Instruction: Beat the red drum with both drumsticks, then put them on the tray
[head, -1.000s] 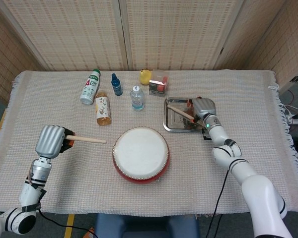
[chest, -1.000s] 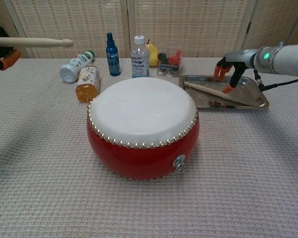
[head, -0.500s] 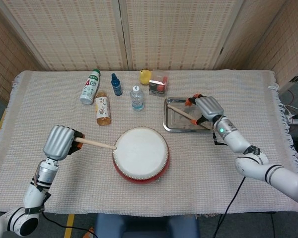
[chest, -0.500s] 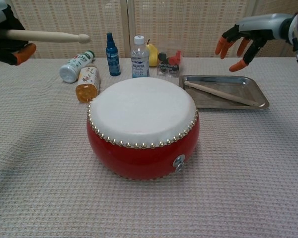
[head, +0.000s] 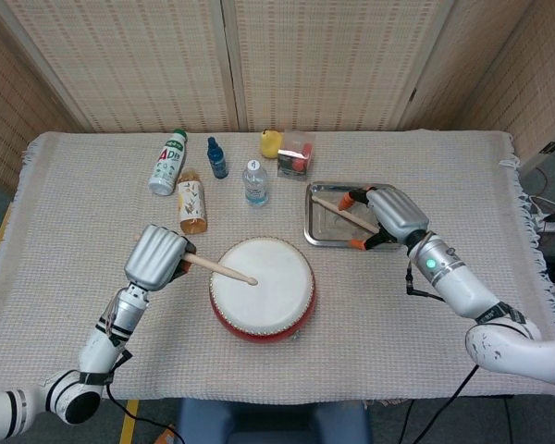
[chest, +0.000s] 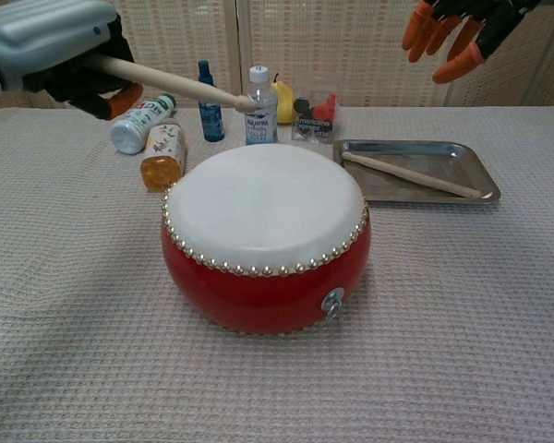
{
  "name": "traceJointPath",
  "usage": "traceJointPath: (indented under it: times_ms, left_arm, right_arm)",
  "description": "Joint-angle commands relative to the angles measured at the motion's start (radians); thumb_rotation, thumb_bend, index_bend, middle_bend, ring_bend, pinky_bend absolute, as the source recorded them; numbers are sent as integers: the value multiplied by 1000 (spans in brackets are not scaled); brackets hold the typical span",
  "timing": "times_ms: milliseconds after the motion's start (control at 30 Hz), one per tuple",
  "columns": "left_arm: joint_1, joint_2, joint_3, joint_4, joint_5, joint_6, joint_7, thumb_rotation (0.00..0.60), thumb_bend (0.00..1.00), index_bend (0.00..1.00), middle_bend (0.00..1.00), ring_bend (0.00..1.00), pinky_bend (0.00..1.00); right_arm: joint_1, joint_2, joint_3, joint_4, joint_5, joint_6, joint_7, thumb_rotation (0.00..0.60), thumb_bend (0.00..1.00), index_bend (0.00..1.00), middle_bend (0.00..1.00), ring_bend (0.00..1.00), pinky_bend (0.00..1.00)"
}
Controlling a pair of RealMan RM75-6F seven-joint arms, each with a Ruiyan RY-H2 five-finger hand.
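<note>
Drumstick in left hand fingers

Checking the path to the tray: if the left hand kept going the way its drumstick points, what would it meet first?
Probably nothing at once: the left hand holds its drumstick above the drum, tip over the skin. Farther along lies the tray, though height is unclear.

Two drumsticks, four bottles

bottles; yellow fruit
</note>
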State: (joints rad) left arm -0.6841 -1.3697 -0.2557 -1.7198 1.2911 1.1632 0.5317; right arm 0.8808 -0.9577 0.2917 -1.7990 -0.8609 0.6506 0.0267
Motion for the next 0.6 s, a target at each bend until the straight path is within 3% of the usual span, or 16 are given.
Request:
traceJointPath:
  times_ms: [33, 400, 600]
  left_arm:
    - [-40, -25, -17, -17, -64, -30, 80, 600, 542, 1000, 1000, 1000, 1000]
    - [-112, -99, -37, -30, -259, -12, 291, 600, 512, 993, 1000, 1000, 1000]
    - [-134, -120, -45, -33, -310, 5, 334, 600, 501, 991, 1000, 1000, 1000]
  right_arm:
    - [62, 0, -12, -77, 98, 20, -81, 600, 127, 393, 296, 274, 351]
    - [294, -118, -91, -204, 512, 159, -295, 600, 60, 422, 296, 291, 357]
    - [334, -170, -90, -206, 572, 215, -325, 600, 56, 423, 296, 290, 357]
